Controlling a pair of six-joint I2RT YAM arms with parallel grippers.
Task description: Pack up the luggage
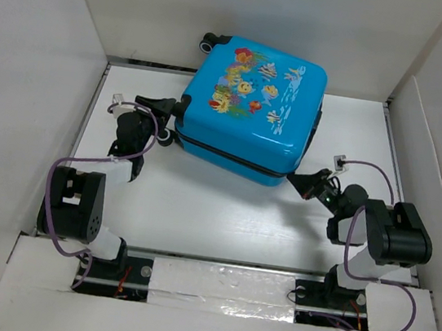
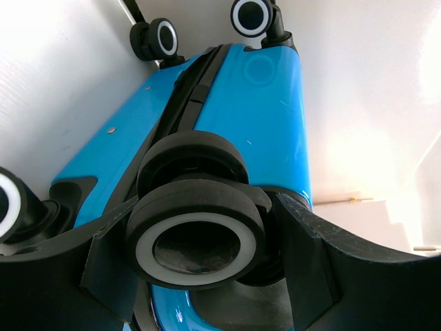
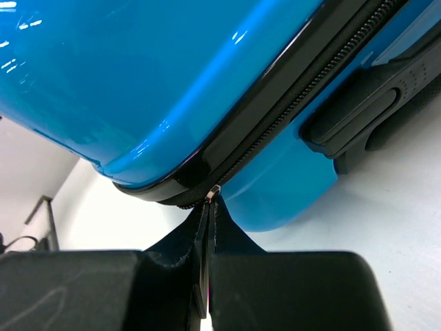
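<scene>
The luggage (image 1: 250, 108) is lying flat and closed on the white tabletop (image 1: 198, 212), toward its far edge. Its glossy blue hard shell is showing rounded corners, and the fish-and-coral print is facing up. It is sitting slightly skewed, with its wheeled end pointing left and its long axis running roughly left to right (from above the outline is close to square, so this is hard to judge). A black toothed zipper (image 3: 310, 89) is running along the seam, beside a matte black, finely textured side handle (image 3: 372, 103). The left claw (image 2: 200, 241) is sitting at the near-left corner, gripping a black rubbery caster wheel (image 2: 196, 252) with a white ring between its fingers. The right claw (image 3: 209, 227) is sitting at the near-right corner, just under the seam, its fingers pinching tight on the thin metal zipper pull (image 3: 211, 200).
</scene>
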